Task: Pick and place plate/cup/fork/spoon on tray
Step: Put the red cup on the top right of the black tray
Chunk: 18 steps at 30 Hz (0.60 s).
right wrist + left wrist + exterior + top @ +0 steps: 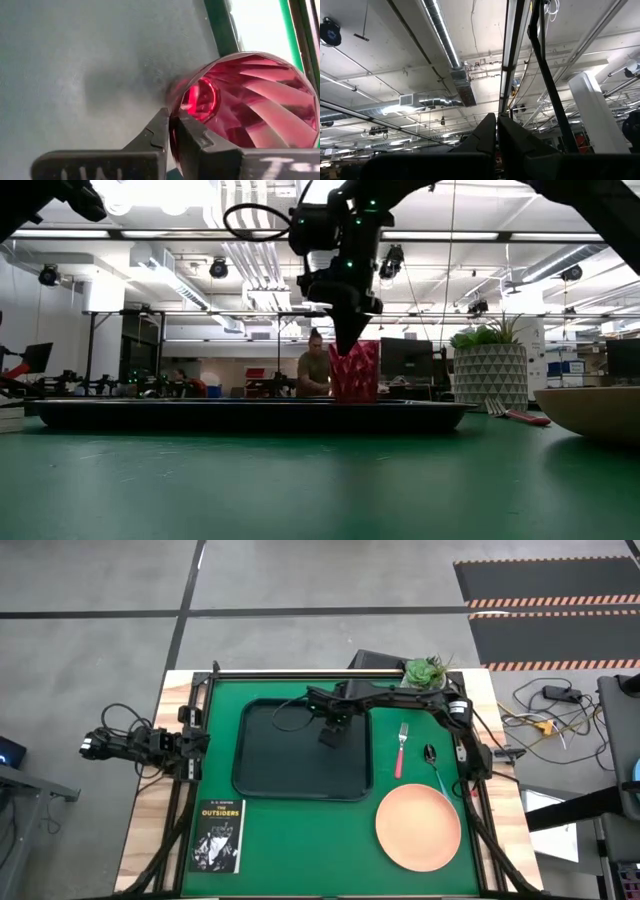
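Your right tool [329,734] hangs over the right part of the large dark rectangular tray with the raised rim [262,780], its fingers [192,132] clamped on the rim of the small dark red translucent cup [245,107]; in the low view the cup [354,370] stands upright with its base at the tray [250,414] floor (whether it fully touches, you cannot tell from that angle). Your left tool [497,131] is parked off the left edge of the green bench [300,840], pointing up at the ceiling with its fingers pressed together. Right of the tray, the slim fork with the pink-red handle [401,750] and the spoon with the light blue handle [436,766] lie side by side on the bench, near each other but apart. The round salmon-pink plate [418,827] sits just in front of them. A white pot with a green plant [428,671] stands at the far edge, and a black book [217,835] lies near the front left corner.
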Tool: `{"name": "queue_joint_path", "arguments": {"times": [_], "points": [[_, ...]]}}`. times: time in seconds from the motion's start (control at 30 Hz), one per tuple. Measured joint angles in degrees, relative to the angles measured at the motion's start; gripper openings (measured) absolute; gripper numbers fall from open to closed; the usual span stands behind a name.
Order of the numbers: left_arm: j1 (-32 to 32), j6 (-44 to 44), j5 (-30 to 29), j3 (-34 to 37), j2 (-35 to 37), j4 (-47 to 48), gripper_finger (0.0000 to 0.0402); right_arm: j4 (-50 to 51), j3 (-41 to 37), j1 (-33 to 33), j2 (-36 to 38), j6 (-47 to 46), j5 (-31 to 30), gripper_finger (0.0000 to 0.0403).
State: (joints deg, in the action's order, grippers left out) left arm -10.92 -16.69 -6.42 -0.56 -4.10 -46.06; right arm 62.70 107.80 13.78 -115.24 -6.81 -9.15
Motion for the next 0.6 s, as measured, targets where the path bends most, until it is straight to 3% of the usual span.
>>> {"name": "queue_joint_path", "arguments": {"times": [0.33,0.6], "points": [[0.04,4.29,0.0,0.0,0.07,-0.04,0.0,-0.01,0.84,0.13,0.54,-0.66,-1.97,0.0105],[0.04,4.39,0.0,0.0,0.07,-0.06,0.0,0.04,0.8,0.13,3.24,-1.17,-1.83,0.0114]]}}
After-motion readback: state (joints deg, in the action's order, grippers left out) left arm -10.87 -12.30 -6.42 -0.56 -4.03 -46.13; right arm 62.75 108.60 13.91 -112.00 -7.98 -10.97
